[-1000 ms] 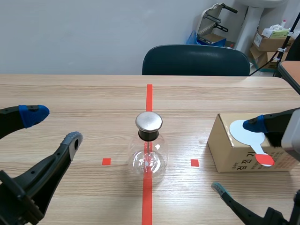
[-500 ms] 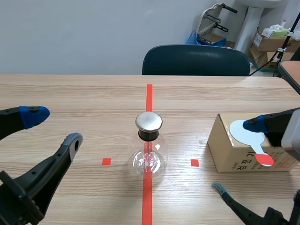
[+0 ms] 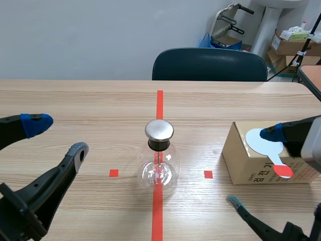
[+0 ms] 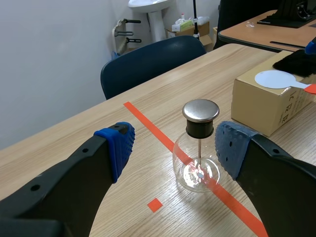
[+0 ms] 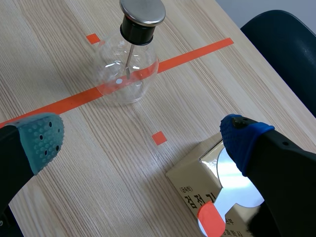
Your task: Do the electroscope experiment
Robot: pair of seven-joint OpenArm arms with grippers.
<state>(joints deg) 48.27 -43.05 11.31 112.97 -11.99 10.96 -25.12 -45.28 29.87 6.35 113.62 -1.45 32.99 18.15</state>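
Electroscope (image 3: 159,160): a round-bellied flask of clear glass, standing upright on the pale wood-grain bench (image 3: 75,100), over the orange-red tape line. Its neck is plugged by a black stopper (image 3: 160,144), topped with a domed, brushed-metal cap (image 3: 159,130). Inside is a thin metal rod (image 4: 199,149) running down from the stopper; whatever hangs at its lower end is too small to tell.

Left gripper (image 4: 173,148): fingers partly open, holding nothing, dotted blue pads facing inward. The electroscope stands ahead of it, in line with the gap and apart from both fingers.

Right gripper (image 5: 143,138): spread wide and holding nothing, with one blue pad and one grey-green. The electroscope is ahead, well apart, nearer the grey-green side.

Cardboard box (image 3: 241,160): plain brown with printed lettering, under the right gripper's blue-padded finger. Lying flat on its top is a paddle (image 5: 234,185), a white disc with a short white handle, red at the end, that reaches over the box's front edge. The blue tip sits over the disc's edge; I cannot tell whether they touch.

Dark blue chair (image 3: 209,64) beyond the bench.
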